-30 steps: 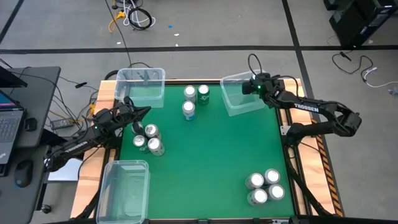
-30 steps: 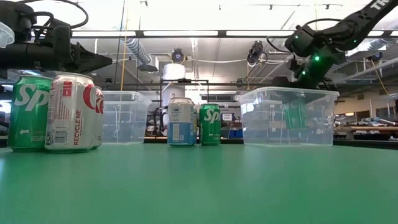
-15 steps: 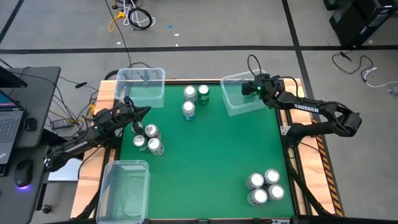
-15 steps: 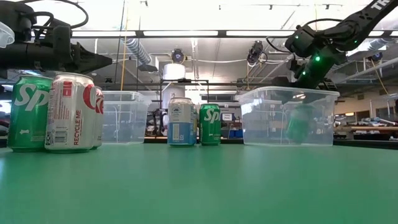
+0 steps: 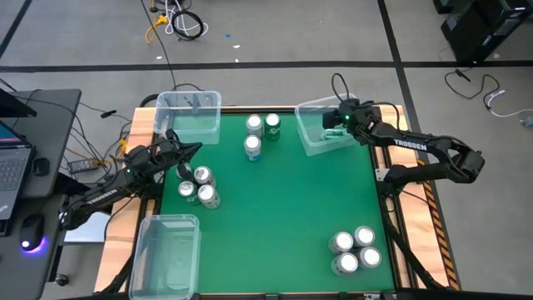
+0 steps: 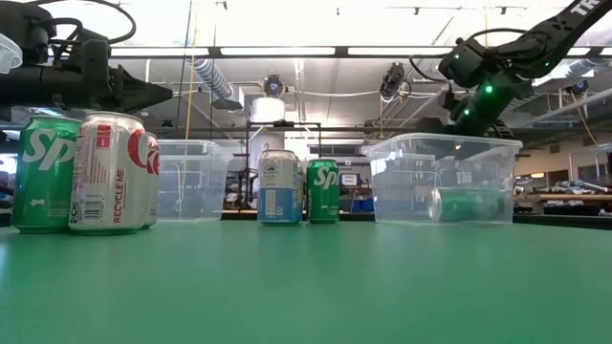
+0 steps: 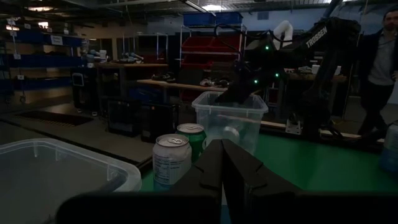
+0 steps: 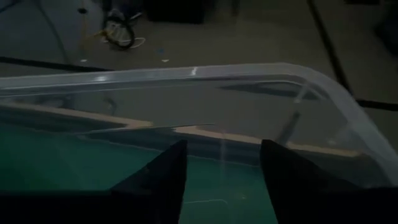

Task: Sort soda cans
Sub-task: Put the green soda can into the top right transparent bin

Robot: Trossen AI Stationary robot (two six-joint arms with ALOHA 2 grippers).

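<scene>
A green soda can lies on its side on the floor of the clear bin at the table's far right. My right gripper hangs open above that bin, touching nothing. Three cans stand at the far middle, among them a green one and a pale blue one. Four more stand toward the left, and several at the near right. My left gripper is shut, hovering just beyond the left group.
A clear bin sits at the far left corner and another at the near left corner. Open green mat lies across the table's middle. A desk with a laptop and cables stands off the table's left side.
The green can has dropped inside the far right bin under my right gripper, tipping over as it fell, and now lies on its side on the bin's floor. My left arm has kept still, while my right gripper has partly closed.
</scene>
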